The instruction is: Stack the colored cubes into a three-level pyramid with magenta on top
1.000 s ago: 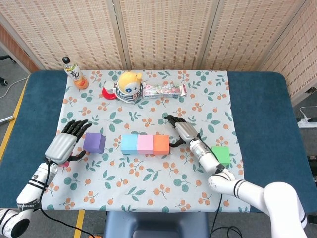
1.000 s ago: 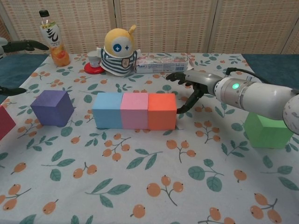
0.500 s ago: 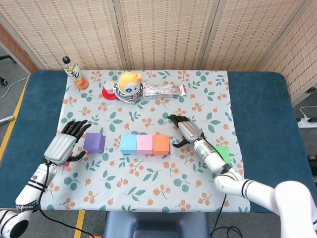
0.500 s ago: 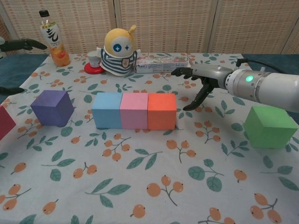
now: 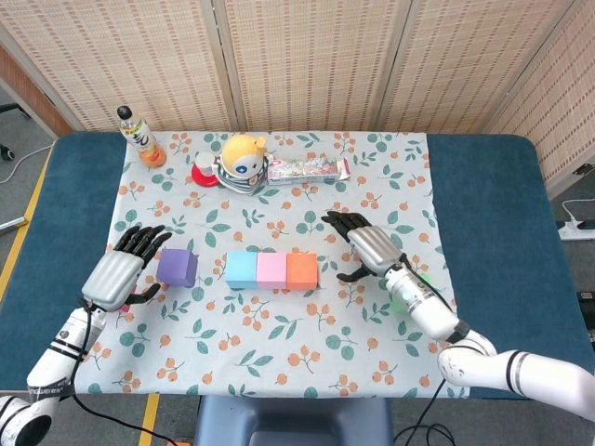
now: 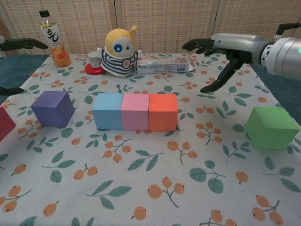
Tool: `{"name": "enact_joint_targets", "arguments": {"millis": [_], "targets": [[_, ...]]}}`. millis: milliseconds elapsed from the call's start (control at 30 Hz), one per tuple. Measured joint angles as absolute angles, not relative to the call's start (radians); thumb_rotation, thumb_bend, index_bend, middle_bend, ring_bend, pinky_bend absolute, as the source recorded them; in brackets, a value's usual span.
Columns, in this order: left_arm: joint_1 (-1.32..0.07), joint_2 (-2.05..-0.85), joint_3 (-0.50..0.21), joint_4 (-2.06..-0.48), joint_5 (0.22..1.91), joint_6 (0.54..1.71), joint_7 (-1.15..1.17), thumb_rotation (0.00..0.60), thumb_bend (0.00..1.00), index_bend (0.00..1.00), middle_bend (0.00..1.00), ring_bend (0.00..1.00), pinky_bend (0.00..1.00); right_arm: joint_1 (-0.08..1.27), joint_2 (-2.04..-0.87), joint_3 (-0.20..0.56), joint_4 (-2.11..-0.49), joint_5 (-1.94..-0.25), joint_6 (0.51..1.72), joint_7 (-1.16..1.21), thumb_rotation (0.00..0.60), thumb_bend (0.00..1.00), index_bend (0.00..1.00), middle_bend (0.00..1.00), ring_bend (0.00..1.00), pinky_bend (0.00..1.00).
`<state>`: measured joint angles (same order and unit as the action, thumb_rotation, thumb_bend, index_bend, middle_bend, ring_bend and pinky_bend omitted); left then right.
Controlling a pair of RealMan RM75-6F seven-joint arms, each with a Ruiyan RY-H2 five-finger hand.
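Three cubes, light blue, pink and orange, sit touching in a row at the middle of the floral-clothed surface, forming what looks like the base level. A purple cube lies apart to the left, a green cube well off to the right, and the magenta cube shows only as an edge at the far left. Right robot hand hovers wide and empty between the orange and green cubes; left robot hand hovers spread and empty beside the purple cube. These blocks look light, rigid and matte, probably foam-like, so pinching two opposite flat faces should hold well.
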<state>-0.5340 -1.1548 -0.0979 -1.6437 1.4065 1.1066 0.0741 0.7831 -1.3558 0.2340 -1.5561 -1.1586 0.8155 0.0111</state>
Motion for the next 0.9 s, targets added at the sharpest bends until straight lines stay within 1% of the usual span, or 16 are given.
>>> {"name": "enact_joint_targets", "arguments": {"millis": [233, 433, 567, 700, 900], "targets": [[-0.594, -1.176, -0.111, -1.625, 1.355, 0.988, 0.069, 0.600, 0.32, 0.08, 0.06, 0.00, 0.01, 0.649, -1.196, 0.209, -1.699, -1.236, 1.013, -0.002, 0.600, 0.05, 0.00, 0.00, 0.00, 0.00], [-0.653, -1.224, -0.139, -1.595, 1.255, 0.908, 0.123, 0.600, 0.33, 0.09, 0.08, 0.00, 0.01, 0.542, -1.083, 0.168, -1.767, -1.291, 1.115, 0.011, 0.600, 0.05, 0.00, 0.00, 0.00, 0.00], [-0.681, -1.242, -0.147, -1.590, 1.191, 0.868, 0.184, 0.600, 0.33, 0.09, 0.07, 0.00, 0.01, 0.511, -1.059, 0.152, -1.778, -1.315, 1.141, 0.038, 0.600, 0.05, 0.00, 0.00, 0.00, 0.00], [-0.691, -1.250, -0.145, -1.584, 1.142, 0.857, 0.229, 0.600, 0.33, 0.09, 0.08, 0.01, 0.01, 0.493, -1.049, 0.145, -1.772, -1.328, 1.154, 0.066, 0.600, 0.05, 0.00, 0.00, 0.00, 0.00], [-0.698, -1.293, -0.133, -1.524, 0.994, 0.857, 0.323, 0.600, 0.33, 0.13, 0.13, 0.06, 0.01, 0.466, -1.048, 0.124, -1.721, -1.366, 1.155, 0.152, 0.600, 0.05, 0.00, 0.00, 0.00, 0.00]]}}
